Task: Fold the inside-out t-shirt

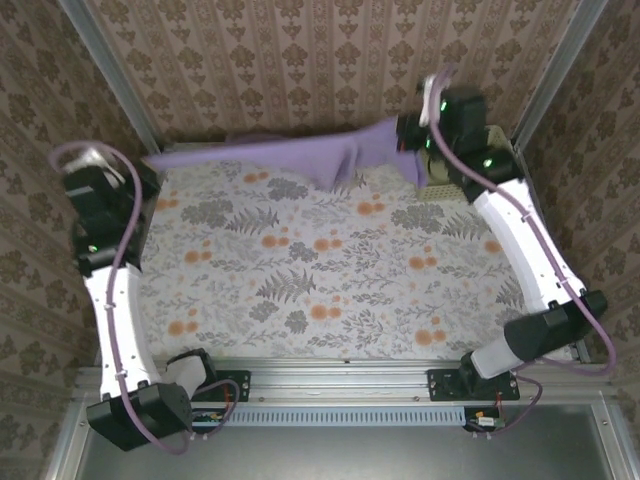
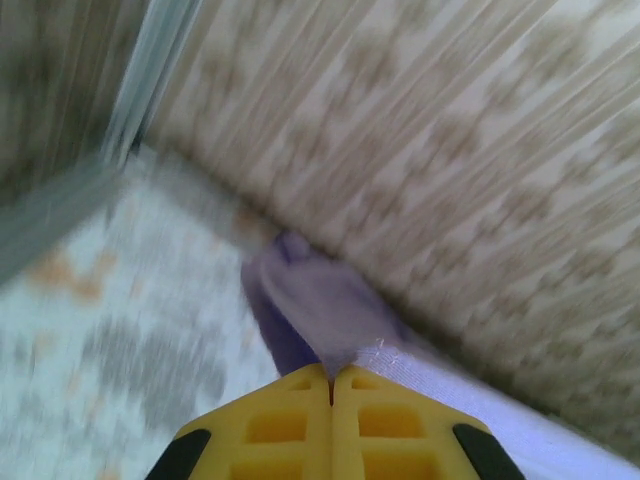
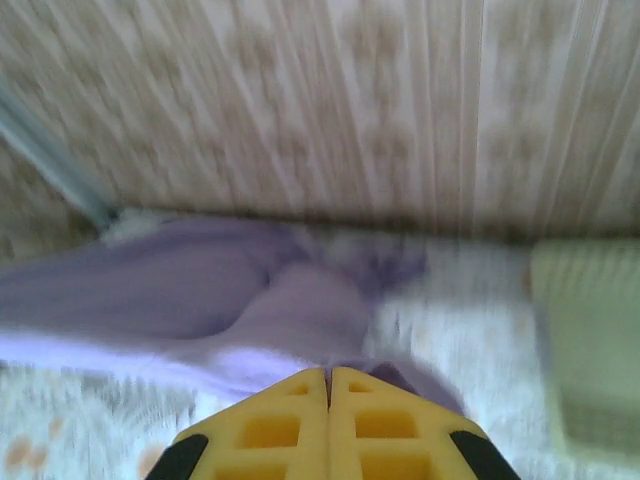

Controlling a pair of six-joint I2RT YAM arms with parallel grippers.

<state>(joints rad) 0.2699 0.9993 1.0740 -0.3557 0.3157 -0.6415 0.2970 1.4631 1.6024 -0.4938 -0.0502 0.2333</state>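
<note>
At ten o'clock, the left gripper [image 2: 331, 372] has its jaws clenched on one end of the lavender t-shirt [image 1: 290, 155], with the fabric pinched right at the yellow tips. The shirt stretches along the twelve o'clock edge of the floral bench [image 1: 320, 280], and a fold sags down a little towards the right end. Up at one o'clock, the right gripper [image 3: 328, 375] has its jaws tight on the other end. A pale green basket [image 3: 590, 350] sits at its three o'clock.

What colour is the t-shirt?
The t-shirt is plain lavender-purple, with no print visible. The top external view shows it best.
</note>
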